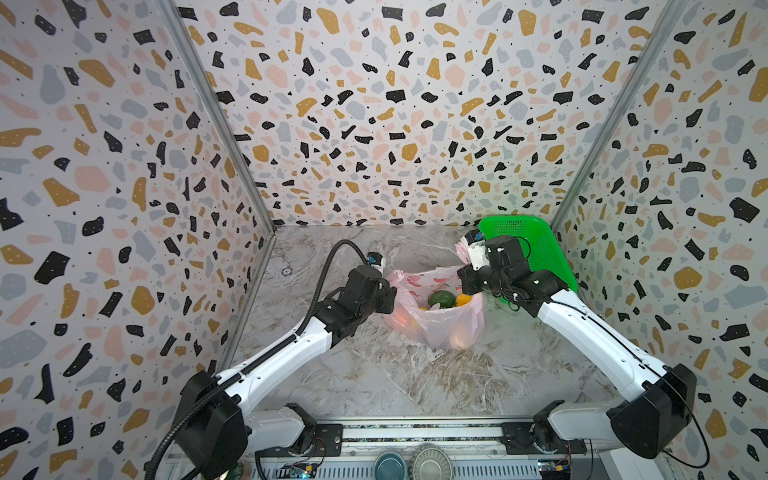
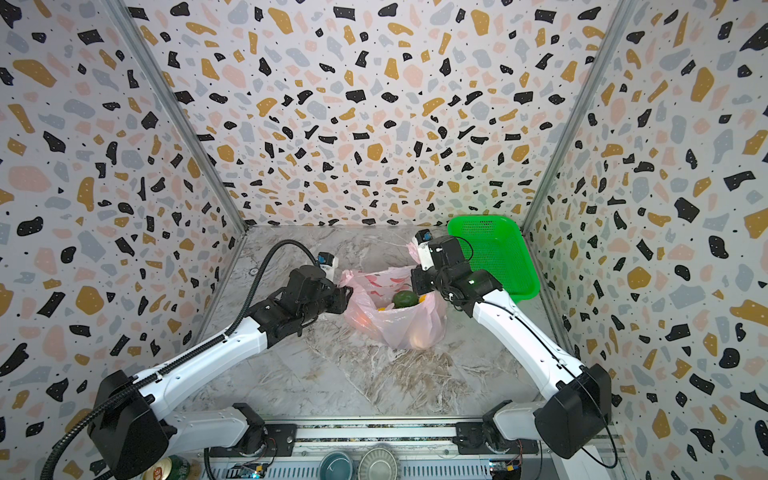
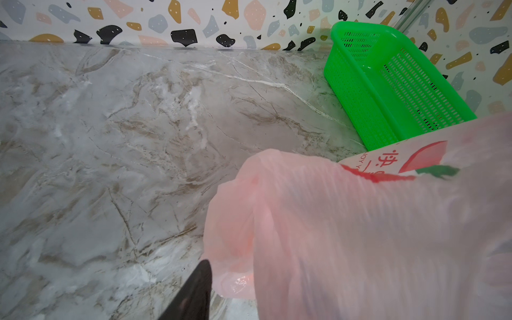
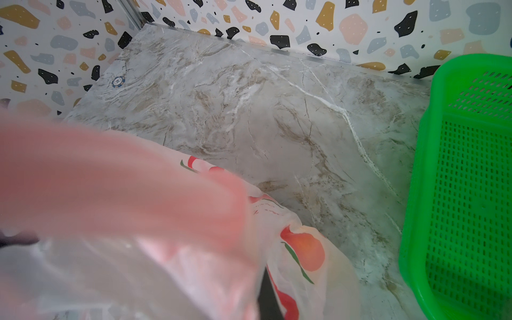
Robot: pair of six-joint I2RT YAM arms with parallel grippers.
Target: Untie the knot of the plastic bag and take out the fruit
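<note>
Pink translucent bag at mid-frame in both top views, crinkled, red print near rim. Upright on table, mouth up and open, long axis left-right. Fruit inside: green and orange seen, rest blurred through film. Right gripper clenched on right handle. Left gripper at left handle, fingertips hidden, grip unclear.

Quick headcount: one pink plastic bag, one green basket, two robot arms. Fruit in the bag's mouth: three pieces showing, one dark green, one orange, one yellow sliver. There are more blobs behind the plastic that I can't count. Front edge: one teal bowl, one grey dish, one can. One round token on the worktop.
</note>
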